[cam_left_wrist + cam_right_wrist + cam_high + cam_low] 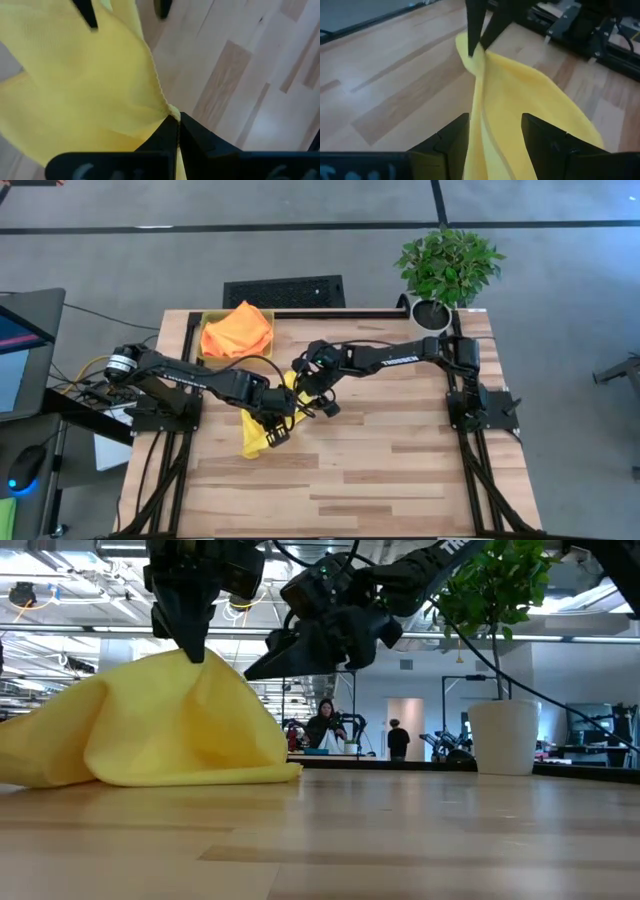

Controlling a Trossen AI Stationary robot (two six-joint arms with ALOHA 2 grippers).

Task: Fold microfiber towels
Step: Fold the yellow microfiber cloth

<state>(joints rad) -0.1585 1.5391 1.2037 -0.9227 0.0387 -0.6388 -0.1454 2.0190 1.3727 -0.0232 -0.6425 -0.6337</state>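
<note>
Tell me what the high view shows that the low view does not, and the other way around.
Only the high view shows the orange towels lying in the yellow bin at the table's far edge. Only the low view shows people in the room behind. Both show the yellow towel, pinched and lifted by the shut left gripper, the open right gripper beside it, and the potted plant.
</note>
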